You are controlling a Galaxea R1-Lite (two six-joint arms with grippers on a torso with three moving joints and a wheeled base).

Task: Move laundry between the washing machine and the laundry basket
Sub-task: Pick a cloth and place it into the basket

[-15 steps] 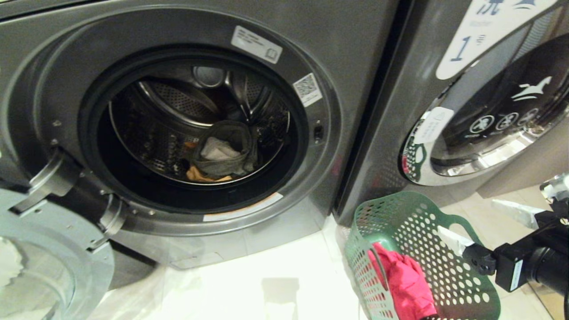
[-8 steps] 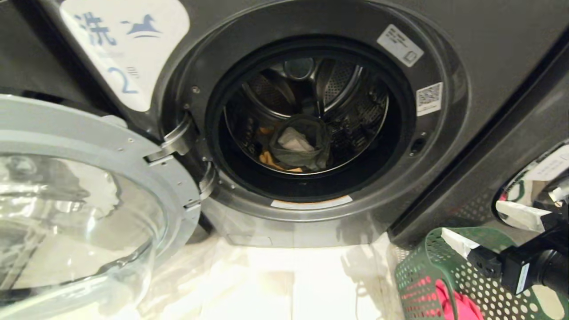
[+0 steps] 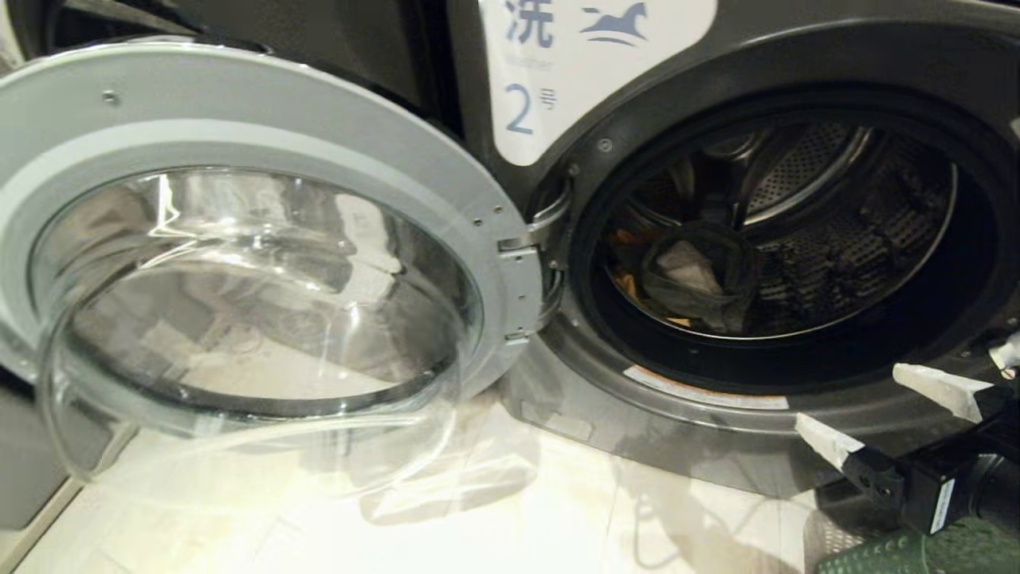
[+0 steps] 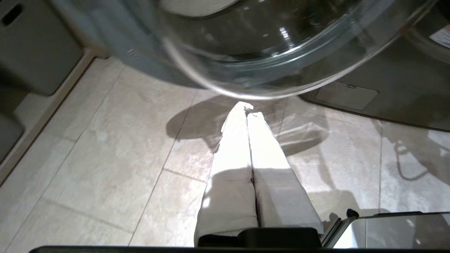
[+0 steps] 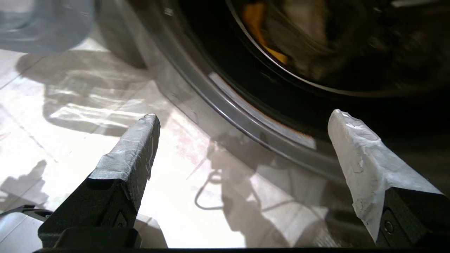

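The washing machine [image 3: 868, 36] labelled "2" stands with its round glass door [image 3: 263, 104] swung wide to the left. Laundry lies low in the drum: a grey-blue garment [image 3: 695, 279] over a yellow-orange one [image 3: 626, 287]. The right wrist view also shows the yellow-orange garment [image 5: 255, 17] past the machine's rim [image 5: 218, 98]. My right gripper [image 3: 851, 399] hangs open and empty just below the drum opening, above the floor [image 5: 244, 117]. Only a green corner of the laundry basket [image 3: 916, 554] shows beneath that arm. My left gripper [image 4: 248, 109] is shut and empty, low over the tiles under the door glass [image 4: 267, 52].
The open door juts out over the pale tiled floor [image 3: 335, 518] on the left and takes up much of that side. A plain grey bin [image 4: 35, 45] stands by the wall beyond the door.
The whole head view has swung left: the machine labelled "1" has left the picture, the open door has filled the left half, and the basket has slid almost out. Both grippers are unchanged.
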